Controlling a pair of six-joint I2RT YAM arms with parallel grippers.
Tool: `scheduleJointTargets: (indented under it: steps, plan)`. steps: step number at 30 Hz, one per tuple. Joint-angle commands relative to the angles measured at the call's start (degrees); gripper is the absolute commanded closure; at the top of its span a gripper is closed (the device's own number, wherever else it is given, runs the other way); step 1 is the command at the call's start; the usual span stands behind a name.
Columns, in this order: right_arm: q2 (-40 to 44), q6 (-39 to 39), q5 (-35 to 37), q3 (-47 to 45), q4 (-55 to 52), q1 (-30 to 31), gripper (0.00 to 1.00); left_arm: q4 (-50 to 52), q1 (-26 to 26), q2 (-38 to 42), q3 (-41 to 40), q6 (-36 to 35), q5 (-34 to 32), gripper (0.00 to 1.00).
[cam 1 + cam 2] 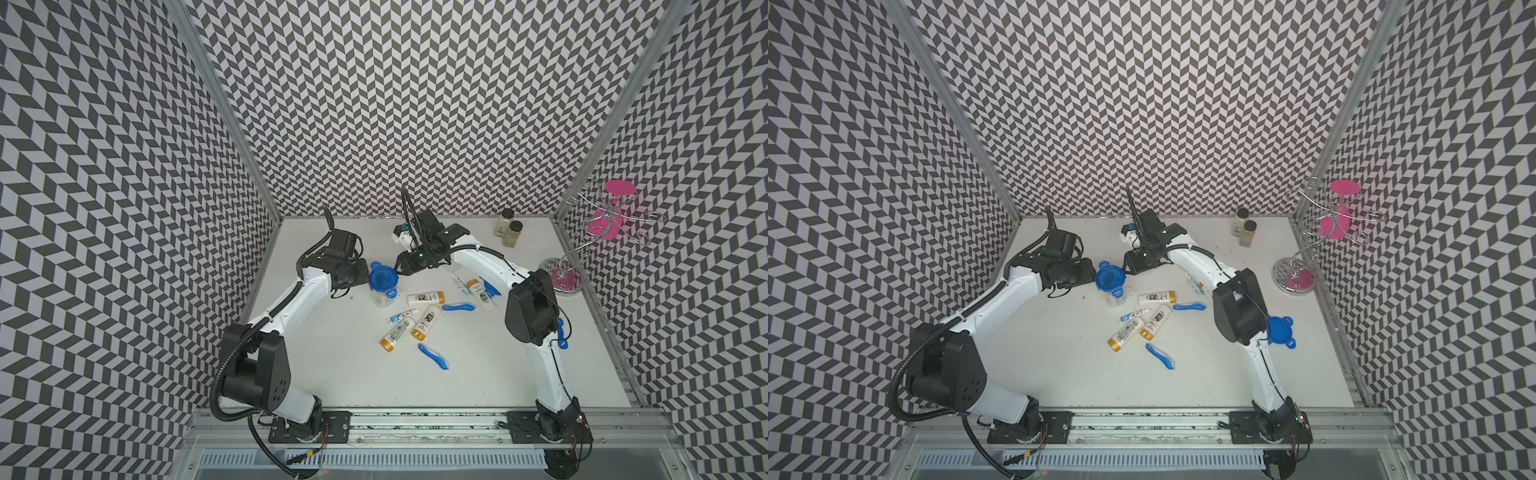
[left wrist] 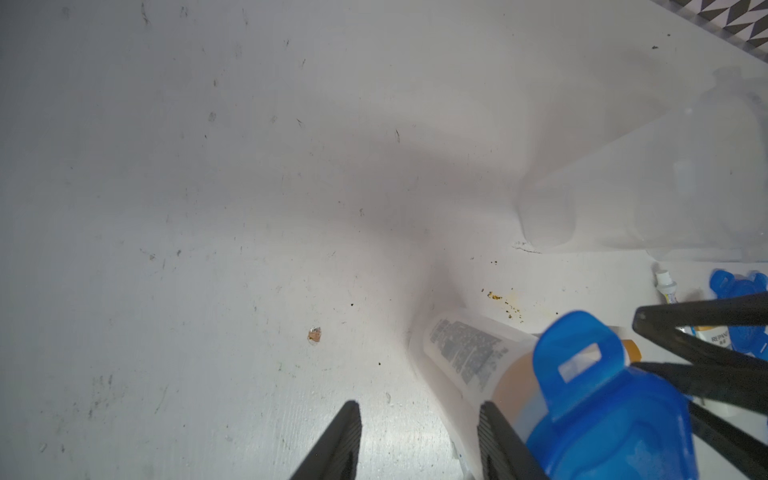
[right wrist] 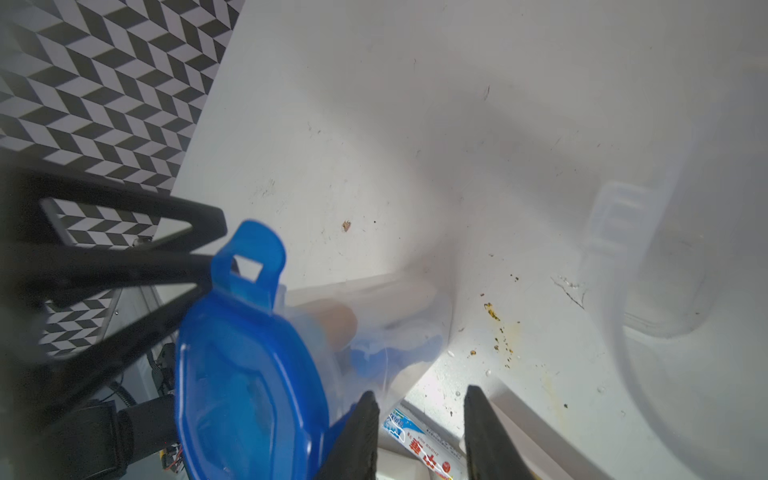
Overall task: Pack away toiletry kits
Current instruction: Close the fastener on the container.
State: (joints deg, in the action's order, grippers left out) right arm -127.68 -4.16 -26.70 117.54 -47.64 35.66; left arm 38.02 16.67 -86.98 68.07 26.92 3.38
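Left wrist view puts the left gripper (image 2: 417,405) well above the table (image 2: 208,208), at about the height of the cup's lid, its two fingers partly spread with bare table showing in the gap; the clear wall of the cup (image 2: 459,411) runs along the inner side of one finger, so the finger seems to brush the cup rather than pinch it, though I cannot tell for sure that they touch; inside the cup lies a white tube (image 2: 465,353), its gold cap toward the mouth; the blue lid (image 2: 602,415) sits on that mouth with one tab (image 2: 577,357) sticking up unlatched; in both top views the cup stands between the two grippers, lid uppermost and long axis about upright, the left gripper just beside the lid on one side and the right gripper just beside it on the other, neither clearly nearer; I judge the coming move to be pressing the tabs down, and it turns on the lid lying directly between the two tools; right wrist view shows the right gripper (image 3: 420,390) partly spread too and holding nothing, a toothpaste tube (image 3: 419,440) on the table visible through its gap, one finger seemingly against the lid's edge; further right lie the loose tubes (image 1: 425,298), the nearest close beside the cup, and the toothbrushes (image 1: 458,307) and a spare lid (image 1: 1280,330), well apart from it
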Motion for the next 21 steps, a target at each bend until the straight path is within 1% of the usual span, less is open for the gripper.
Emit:
scheduleJointTargets:
  steps: [1, 3, 6, 10, 11, 13, 15, 17, 19, 21]
  plan:
    - [-1.6, -0.3, -1.7, 3.1, 2.7, -0.2, 0.65, 1.3, 0.6, 2.0, -0.8, 1.5, 0.5, 0.50]
    - [-1.3, -0.9, -1.0, 3.3, 3.6, -0.9, 0.65, 2.3, -0.7, 2.7, -0.8, 1.3, 0.0, 0.50]
    - [0.9, -0.7, 0.4, 2.7, 4.5, -1.9, 0.63, 3.0, -4.8, 3.9, -0.4, -0.4, 1.3, 0.50]
    - [4.0, 0.9, 3.0, 2.0, 3.9, -2.2, 0.61, 4.3, -8.1, 4.0, 2.3, -3.0, 2.3, 0.50]
    - [4.8, 1.4, 3.1, 1.9, 3.1, -2.2, 0.61, 4.6, -8.2, 3.7, 3.6, -3.6, 2.5, 0.50]
    - [6.7, 2.4, 2.6, 0.7, 1.1, -2.1, 0.60, 3.6, -8.0, 3.4, 5.1, -4.1, 5.1, 0.50]
    - [10.4, 3.2, 1.1, -4.8, 1.7, -1.8, 0.60, 0.8, -7.2, 3.3, 5.7, -6.6, 9.9, 0.50]
    - [14.2, 3.0, -2.2, -11.9, 4.6, -1.5, 0.60, -1.4, -5.6, 3.0, 6.4, -7.6, 12.1, 0.48]
    - [17.3, 2.1, -6.3, -18.2, 7.4, -1.1, 0.58, -2.1, -3.5, 1.7, 8.4, -9.7, 12.5, 0.46]
    - [19.1, 1.9, -8.2, -22.5, 9.5, -0.1, 0.57, -1.9, -1.8, -0.5, 10.8, -11.6, 11.5, 0.45]
